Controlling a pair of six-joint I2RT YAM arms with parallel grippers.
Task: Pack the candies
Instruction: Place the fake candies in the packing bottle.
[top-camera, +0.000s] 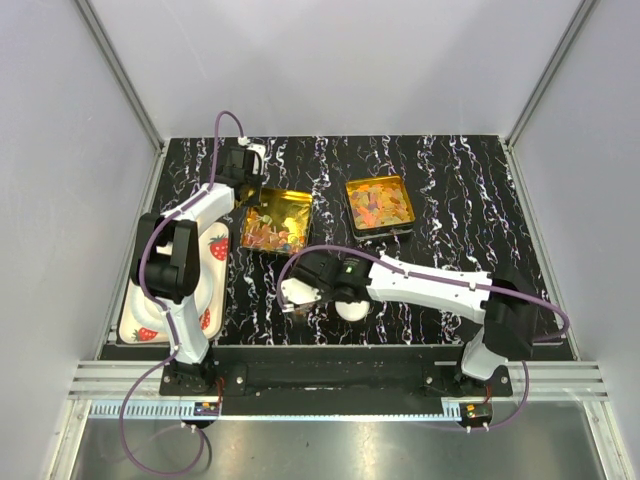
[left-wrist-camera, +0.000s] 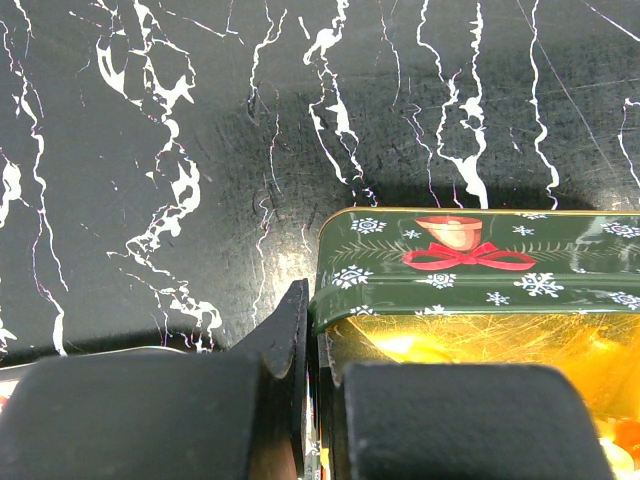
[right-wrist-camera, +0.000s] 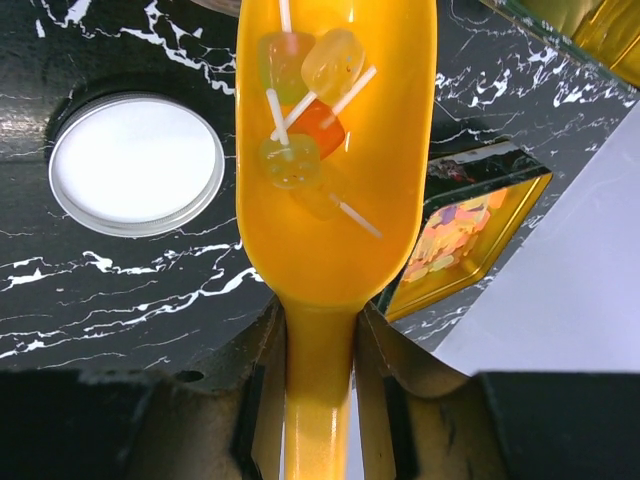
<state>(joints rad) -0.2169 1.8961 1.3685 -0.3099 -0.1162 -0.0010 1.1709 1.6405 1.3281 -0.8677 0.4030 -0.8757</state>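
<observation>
Transfer looks to be the step in hand: the yellow-orange scoop (right-wrist-camera: 335, 200) is loaded with a few candies (right-wrist-camera: 305, 110), green, yellow and orange, lying in its bowl above the tabletop (top-camera: 450, 180) beside a white round lid (right-wrist-camera: 137, 165). More candies lie in both gold tins, the left tin (left-wrist-camera: 450, 270) and the right tin (top-camera: 383, 232). Which tin this load is meant for cannot be told from these views; the left one is nearer.

My reading is that the next move calls for carrying the scoop level, so nothing rolls off its open lip, then tipping it over a tin's inside, not its rim.

The right end effector (right-wrist-camera: 320, 340) is clamped on the scoop's handle, fingers tight against both sides. The left end effector (left-wrist-camera: 315, 345) is nearly closed, pinching the left tin's green wall at a corner, probably to steady it.
</observation>
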